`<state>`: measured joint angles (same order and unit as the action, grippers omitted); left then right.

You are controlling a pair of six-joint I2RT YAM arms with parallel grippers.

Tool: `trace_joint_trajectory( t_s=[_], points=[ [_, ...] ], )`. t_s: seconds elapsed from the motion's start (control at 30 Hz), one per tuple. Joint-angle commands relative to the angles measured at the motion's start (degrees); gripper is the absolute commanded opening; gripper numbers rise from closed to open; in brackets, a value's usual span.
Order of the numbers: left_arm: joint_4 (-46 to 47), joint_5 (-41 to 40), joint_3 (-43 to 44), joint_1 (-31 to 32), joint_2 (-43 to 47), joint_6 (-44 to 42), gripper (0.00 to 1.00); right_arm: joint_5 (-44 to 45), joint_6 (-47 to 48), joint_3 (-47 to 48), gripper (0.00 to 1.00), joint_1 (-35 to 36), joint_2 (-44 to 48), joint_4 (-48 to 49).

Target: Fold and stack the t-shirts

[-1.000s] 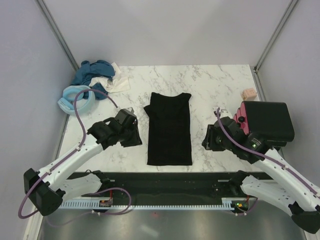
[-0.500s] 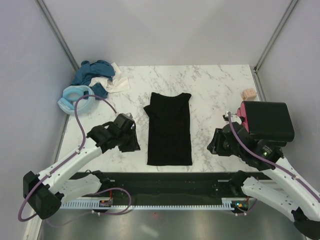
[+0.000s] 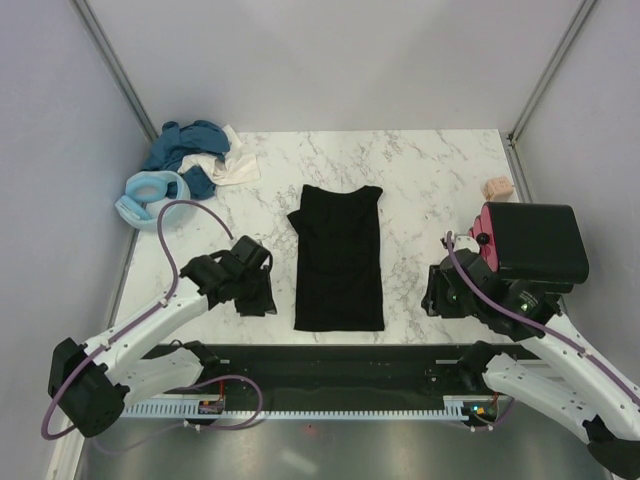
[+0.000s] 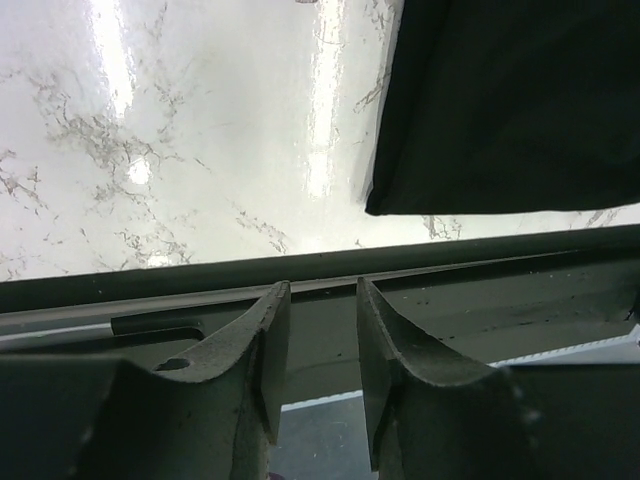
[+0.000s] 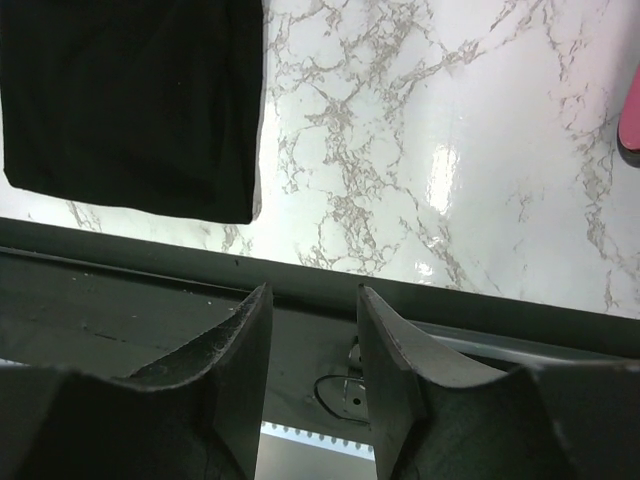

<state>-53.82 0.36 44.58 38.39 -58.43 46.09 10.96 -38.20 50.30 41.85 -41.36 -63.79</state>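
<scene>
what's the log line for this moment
black shirt folded narrow, centre | left gripper open, empty | right gripper open, empty

Both arms crouch low, left tool and right tool part-open, empty.

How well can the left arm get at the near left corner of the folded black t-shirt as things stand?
Probably yes. The left pincer is open and empty, close beside the black t-shirt. Only marble table shows between them, so nothing seems to block the way.

Folded t-shirt between left tool and right tool; shirt heap back-left, toaster oven right.
</scene>
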Motion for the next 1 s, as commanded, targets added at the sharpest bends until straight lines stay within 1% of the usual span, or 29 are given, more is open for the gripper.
trace_joint_trajectory(
  t_s=[0.0,0.03,0.1,0.13,0.2,0.23,0.27,0.3,0.33,0.37,0.43,0.5,0.53,0.57,0.63,0.73,0.83,0.97],
  points=[
    [2.05,3.32,-1.77,-1.47,-3.34,0.67,0.44,-2.24,2.86,-3.62,0.47,0.08,1.90,2.52],
    [3.53,4.55,-2.91,-1.65,-3.35,0.67,0.47,-3.13,3.12,-4.94,0.48,0.08,1.81,3.66],
    [4.69,5.26,-3.88,-2.09,-2.83,1.37,0.48,-6.03,2.69,-5.56,0.52,-0.01,1.11,7.18],
    [5.13,5.79,-4.67,-2.27,-1.61,1.64,0.50,-7.08,1.82,-6.35,0.60,0.08,0.59,8.49],
    [8.46,7.28,-5.99,-3.67,-0.02,2.16,0.54,-10.76,0.76,-7.76,0.59,0.17,-2.13,12.45],
    [9.95,10.33,-7.56,-4.54,0.51,2.17,0.56,-13.13,0.23,-9.33,0.54,0.08,-3.45,13.94],
    [13.71,12.10,-8.45,-6.47,0.25,2.08,0.56,-14.99,-0.99,-10.22,0.50,0.17,-6.16,17.61],
    [15.14,13.60,-9.59,-7.27,-0.27,1.99,0.56,-17.09,-1.53,-11.01,0.48,0.08,-7.40,19.30],
    [16.11,15.18,-9.68,-7.80,-2.45,1.90,0.55,-17.03,-1.97,-11.63,0.47,-0.01,-8.55,20.71],
    [16.81,15.46,-9.42,-7.81,-3.69,1.03,0.55,-16.94,-2.06,-11.63,0.48,-0.01,-10.04,23.25],
    [17.43,15.37,-8.20,-7.81,-7.63,0.06,0.55,-15.19,-1.80,-10.58,0.52,0.17,-11.80,25.11],
    [19.79,16.77,-6.88,-7.89,-10.63,-1.52,0.55,-15.62,-0.83,-9.70,0.55,-0.01,-15.92,25.82],
    [20.42,18.78,-6.35,-7.89,-12.04,-1.87,0.55,-17.53,-0.65,-9.61,0.55,0.08,-17.59,26.69],
    [20.86,19.58,-5.65,-7.89,-15.53,-2.40,0.55,-18.16,-0.74,-9.61,0.55,0.17,-20.57,26.96],
    [21.13,20.47,-3.89,-7.89,-18.46,-2.75,0.54,-18.70,-1.26,-10.05,0.55,0.08,-22.18,28.53],
    [22.35,21.08,-3.53,-7.89,-20.84,-3.02,0.55,-18.69,-2.58,-11.80,0.56,0.08,-22.88,31.34],
    [23.50,21.96,-4.15,-7.98,-22.60,-3.02,0.55,-20.98,-3.55,-13.82,0.56,0.08,-24.72,32.23],
    [25.86,23.72,-6.08,-8.24,-24.53,-1.97,0.55,-21.42,-3.64,-15.50,0.56,0.08,-26.31,32.59]
  ],
)
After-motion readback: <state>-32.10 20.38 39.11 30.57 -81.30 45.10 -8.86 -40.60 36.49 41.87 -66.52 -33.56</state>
